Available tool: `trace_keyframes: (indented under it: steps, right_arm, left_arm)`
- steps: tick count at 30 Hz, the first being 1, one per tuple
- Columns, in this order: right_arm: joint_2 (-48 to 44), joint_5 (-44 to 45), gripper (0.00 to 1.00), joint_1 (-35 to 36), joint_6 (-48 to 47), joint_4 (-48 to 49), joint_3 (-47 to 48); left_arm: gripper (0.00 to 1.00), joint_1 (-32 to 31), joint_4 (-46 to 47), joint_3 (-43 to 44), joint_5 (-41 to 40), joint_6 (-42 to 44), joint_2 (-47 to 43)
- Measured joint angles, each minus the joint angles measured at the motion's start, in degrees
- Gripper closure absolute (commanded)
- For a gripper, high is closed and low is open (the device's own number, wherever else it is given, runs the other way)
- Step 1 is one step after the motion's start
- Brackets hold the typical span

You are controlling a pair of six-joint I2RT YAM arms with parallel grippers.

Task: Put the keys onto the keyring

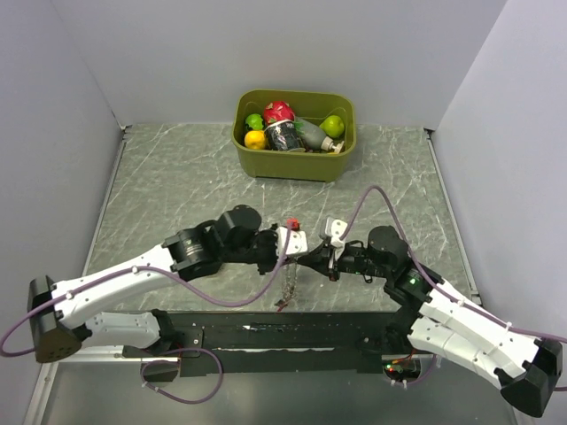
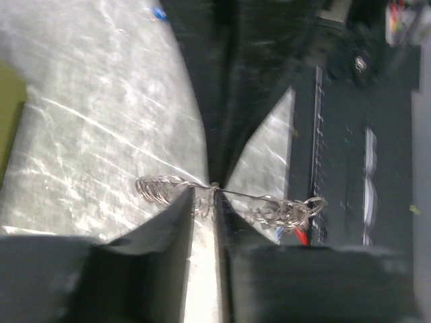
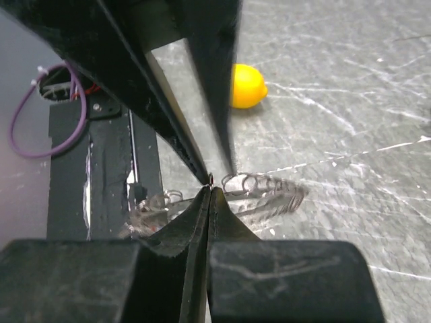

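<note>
Holding the keyring between both arms above the table, your right gripper pinches its wire, the left gripper stands slightly parted; likely next, pry the coil apart for threading

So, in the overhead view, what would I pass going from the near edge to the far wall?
First the black base plate → metal chain → left hand and right hand, tip to tip → green bin.
</note>
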Motion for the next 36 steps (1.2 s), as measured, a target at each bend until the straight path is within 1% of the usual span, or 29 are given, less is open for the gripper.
trace_keyframes:
  steps: [1, 3, 5, 8, 9, 10, 12, 16, 19, 23, 28, 32, 36]
  right_arm:
    - [-0.7, 0.3, 1.00, 0.0, 0.6, 0.9, -0.7]
    - [-1.8, 1.0, 1.00, 0.0, 1.5, 2.1, -1.6]
    - [-2.6, 1.8, 1.00, 0.0, 2.4, 3.4, -2.4]
    - [-4.5, 2.7, 1.00, 0.0, 3.7, 6.4, -3.9]
    - [-5.5, 3.0, 1.00, 0.0, 4.2, 7.9, -4.8]
    - [-7.4, 3.4, 1.00, 0.0, 5.1, 10.5, -6.7]
    - [-9.0, 3.4, 1.00, 0.0, 6.2, 13.5, -8.4]
    - [-11.7, 2.9, 1.00, 0.0, 8.7, 21.5, -12.5]
    - [-12.5, 2.2, 1.00, 0.0, 10.6, 25.7, -13.8]
    - [-13.4, 1.3, 1.00, 0.0, 12.2, 30.4, -14.5]
    - [-14.0, 0.3, 1.00, 0.0, 13.5, 33.0, -14.5]
    - [-13.8, -1.0, 1.00, 0.0, 14.3, 34.3, -14.5]
    - [-13.0, -2.0, 1.00, 0.0, 15.1, 34.9, -14.5]
  left_arm:
    - [0.48, 0.0, 2.1, -1.3, -0.7, -0.7, -1.2]
    - [0.44, 0.4, 6.8, -4.3, -1.4, -2.5, -4.0]
    - [0.44, 1.3, 11.5, -7.3, -1.1, -4.6, -6.9]
    - [0.44, 4.9, 19.3, -12.4, 2.2, -8.2, -11.3]
    - [0.45, 6.6, 21.9, -14.0, 3.9, -9.6, -12.6]
    - [0.47, 9.2, 27.3, -17.1, 7.2, -12.2, -14.8]
    - [0.50, 11.0, 32.9, -20.0, 11.4, -15.1, -16.3]
    - [0.57, 12.2, 43.7, -24.9, 20.4, -20.7, -17.3]
    - [0.58, 12.2, 49.0, -25.9, 24.9, -23.5, -16.3]
    - [0.56, 12.2, 53.3, -25.9, 27.7, -25.5, -15.0]
    - [0.55, 12.2, 55.1, -25.9, 28.8, -25.9, -14.1]
    - [0.58, 12.2, 56.3, -25.9, 29.1, -25.9, -12.9]
    - [0.67, 12.2, 57.2, -25.9, 29.5, -26.7, -11.4]
